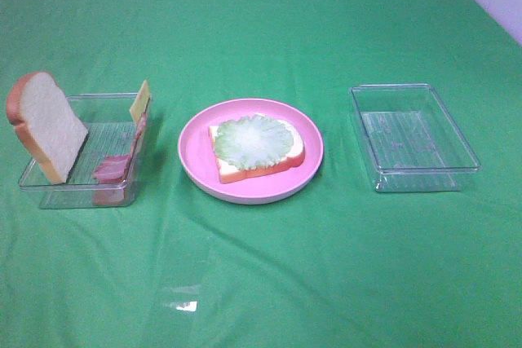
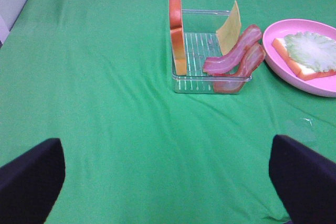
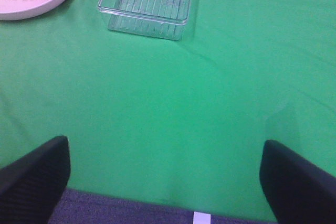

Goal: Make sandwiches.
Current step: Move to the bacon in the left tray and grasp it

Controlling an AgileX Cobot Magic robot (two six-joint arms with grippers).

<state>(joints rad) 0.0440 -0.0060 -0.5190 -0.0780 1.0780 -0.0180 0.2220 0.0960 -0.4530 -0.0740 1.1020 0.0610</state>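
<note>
On the pink plate (image 1: 196,151) lies a white bread slice with orange-brown crust (image 1: 269,167), topped by ruffled pale-green lettuce (image 1: 254,138). A second bread slice (image 1: 45,128) stands on edge in the left clear tray (image 1: 102,107), with a yellow cheese square (image 1: 140,99) and reddish bacon strips (image 1: 114,167) leaning at the tray's right side. The left wrist view shows that bread (image 2: 177,30), cheese (image 2: 229,27) and bacon (image 2: 233,53) ahead of my open, empty left gripper (image 2: 168,187). My right gripper (image 3: 167,182) is open and empty over bare cloth. Neither gripper shows in the exterior view.
A clear tray (image 1: 412,170) with nothing in it stands right of the plate; it also shows in the right wrist view (image 3: 149,17). A green cloth covers the table. Its front edge (image 3: 131,211) lies just below the right gripper. The plate rim (image 2: 273,59) is right of the left tray.
</note>
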